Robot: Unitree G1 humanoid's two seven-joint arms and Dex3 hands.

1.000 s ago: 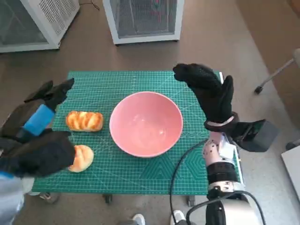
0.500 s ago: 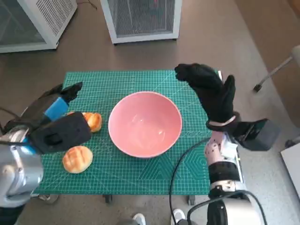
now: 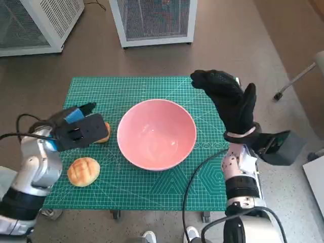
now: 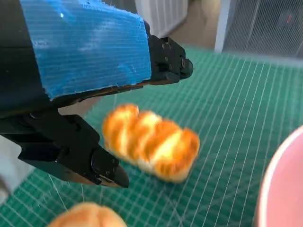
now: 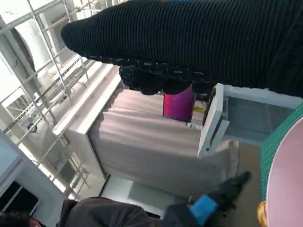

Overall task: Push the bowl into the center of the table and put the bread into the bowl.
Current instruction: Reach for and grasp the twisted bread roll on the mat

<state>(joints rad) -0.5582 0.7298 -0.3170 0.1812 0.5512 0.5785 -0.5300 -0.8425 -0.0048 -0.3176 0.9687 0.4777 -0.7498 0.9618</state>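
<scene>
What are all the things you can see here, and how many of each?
Bowl: one, pink, near the middle of the table, nothing in it.
Long bread: one, golden, on the mat left of the bowl, under the left hand.
Round bread: one, golden, on the mat near the front left corner.
Mat: one, green with a grid, covering the table top.
Cabinets: two, white with mesh fronts, on the floor beyond the table.
Person: one, in dark clothes, seen mostly in the right wrist view.
Left hand: one, black with blue tape, open over the long bread.
Right hand: one, black glove, raised and open, right of the bowl.
</scene>
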